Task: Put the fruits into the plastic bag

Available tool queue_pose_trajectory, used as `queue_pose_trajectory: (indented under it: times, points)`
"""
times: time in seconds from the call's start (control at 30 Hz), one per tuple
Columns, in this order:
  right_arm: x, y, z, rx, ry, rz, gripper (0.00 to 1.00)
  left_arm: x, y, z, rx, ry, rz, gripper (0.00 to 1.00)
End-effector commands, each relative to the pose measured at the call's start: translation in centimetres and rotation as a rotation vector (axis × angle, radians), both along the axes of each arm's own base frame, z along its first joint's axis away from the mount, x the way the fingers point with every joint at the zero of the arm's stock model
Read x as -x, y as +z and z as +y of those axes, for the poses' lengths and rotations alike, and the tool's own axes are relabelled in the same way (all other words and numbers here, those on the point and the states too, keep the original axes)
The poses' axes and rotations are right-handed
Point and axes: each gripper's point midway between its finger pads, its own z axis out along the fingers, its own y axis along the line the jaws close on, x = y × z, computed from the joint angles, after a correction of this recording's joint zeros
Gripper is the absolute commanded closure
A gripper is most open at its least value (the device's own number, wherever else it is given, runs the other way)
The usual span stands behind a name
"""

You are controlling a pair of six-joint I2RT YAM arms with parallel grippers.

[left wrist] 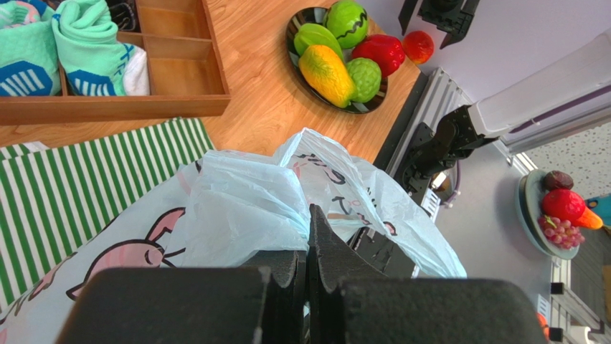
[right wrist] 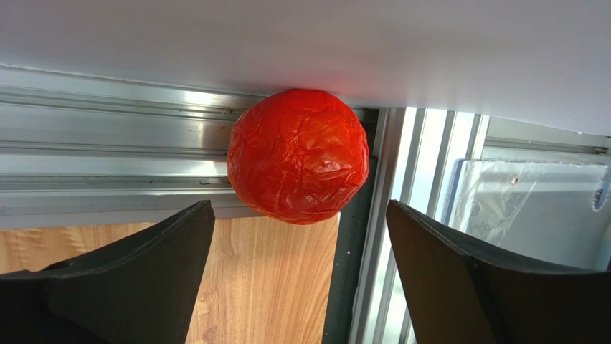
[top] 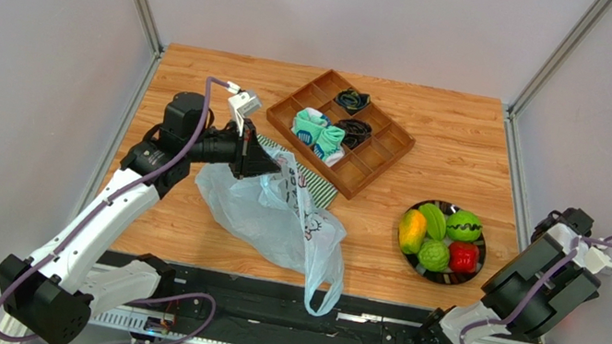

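The left gripper (left wrist: pixel 308 229) pinches the rim of the soft, floppy plastic bag (top: pixel 275 214), which lies in the middle of the table (top: pixel 444 148). The right gripper (right wrist: pixel 300 215) is wide open near a round red fruit (right wrist: pixel 297 154) at the table edge. It looks light, so squeeze it round its middle. More fruits (top: pixel 439 236) sit on a plate (left wrist: pixel 292 36).

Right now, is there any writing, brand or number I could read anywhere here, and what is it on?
None can be read.
Bag: black lettering, too crumpled to read.
Socks: blue marks, no letters I can make out.
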Motion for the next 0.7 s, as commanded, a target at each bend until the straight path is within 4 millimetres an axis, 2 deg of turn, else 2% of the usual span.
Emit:
queue_pose_trajectory:
  times: [0.0,0.17,0.43,0.67]
  points:
    - [-1.1,0.5,-2.3,0.007,0.059,0.041,0.04,0.2,1.1,0.0,0.028,-0.014,-0.041,1.00]
    - [-0.6,0.6,-2.4,0.007,0.063,0.083,0.05,0.4,1.1,0.2,0.020,-0.009,-0.052,1.00]
    - [0.9,-0.6,-2.4,-0.024,0.072,0.213,0.08,1.0,1.4,0.2,0.032,-0.020,-0.058,1.00]
    - [1.3,-1.8,-3.0,-0.041,0.092,0.298,0.11,1.3,1.4,0.3,0.034,-0.023,-0.060,1.00]
